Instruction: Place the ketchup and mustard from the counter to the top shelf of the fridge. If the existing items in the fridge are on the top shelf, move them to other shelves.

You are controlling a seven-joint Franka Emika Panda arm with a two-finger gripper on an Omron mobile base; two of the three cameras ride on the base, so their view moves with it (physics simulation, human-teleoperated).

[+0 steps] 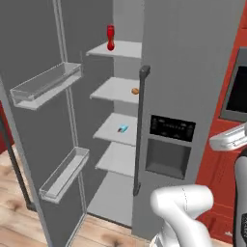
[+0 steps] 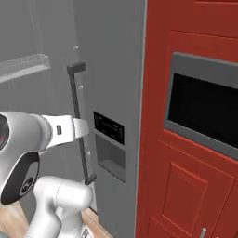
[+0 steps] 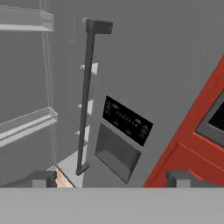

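Far ahead and left of the end effector, its jaws spread wide and empty, the ketchup stands upright on the fridge's top shelf. Light, smooth plastic, likely slippery; the narrowed waist looks the safest hold.

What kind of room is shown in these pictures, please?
Most likely a kitchen, a rendered one. An open fridge shows pale shelves, with a red ketchup bottle on the top shelf. Red cabinets beside it frame a built-in oven.
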